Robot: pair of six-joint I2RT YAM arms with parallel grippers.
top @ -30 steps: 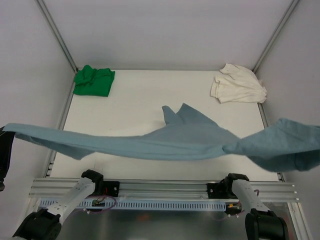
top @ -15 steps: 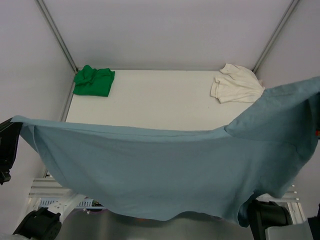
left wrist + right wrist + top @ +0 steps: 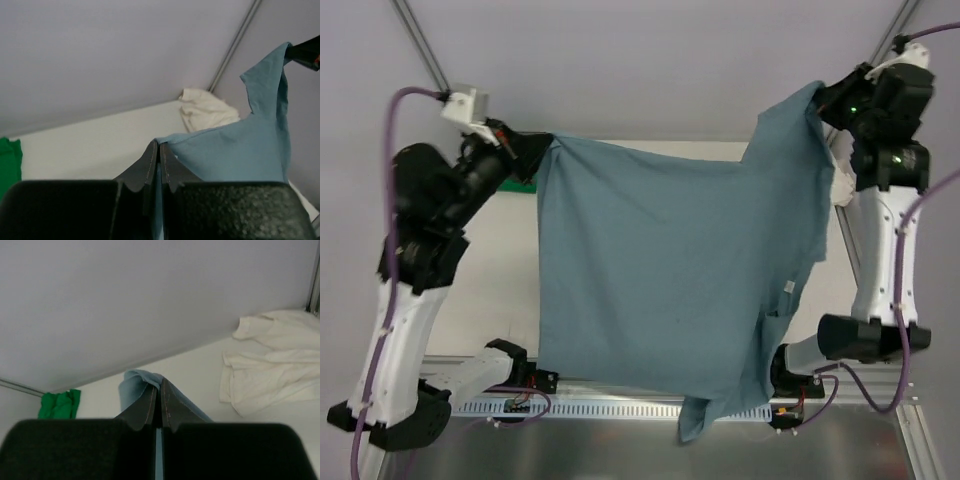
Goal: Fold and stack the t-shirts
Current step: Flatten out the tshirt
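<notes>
**Desk:** Item one. Where is the blue-grey tee?

**Operator:** Blue-grey tee [image 3: 670, 270]: off the table [image 3: 490, 300], hung as one flat sheet between my two arms. The top edge runs side to side from left gripper [image 3: 528, 148] to right gripper [image 3: 818, 100], with the right end higher in the overhead view. The cloth lies below both sets of fingers and drapes toward the arm bases.

**Desk:** Fingers?

**Operator:** Left gripper: jaws pinched together on one corner of the top edge, with blue cloth showing between them in the wrist view. Right gripper: likewise pinched, on the opposite corner, with a fold of blue spilling off the tips. Neither arm is nearer, since each has one end.

**Desk:** Condition of the item?

**Operator:** Spread wide, nearly smooth, few creases. One sleeve [image 3: 698, 418] dangles past the bottom edge. A small white tag [image 3: 788, 288] sits near the right-hand edge. From that I judge it hangs sideways with the neck to the right, but I can't be sure.

**Desk:** Other stock?

**Operator:** Green tee [image 3: 59, 405]: crumpled, far left corner of the table. Cream tee [image 3: 270, 370]: crumpled, far right corner. Both are well apart from the held one.

**Desk:** What does the next move turn on?

**Operator:** My judgement is that lowering calls for both arms together with that top edge taut, so the tee lands flat across the table's width.
</notes>
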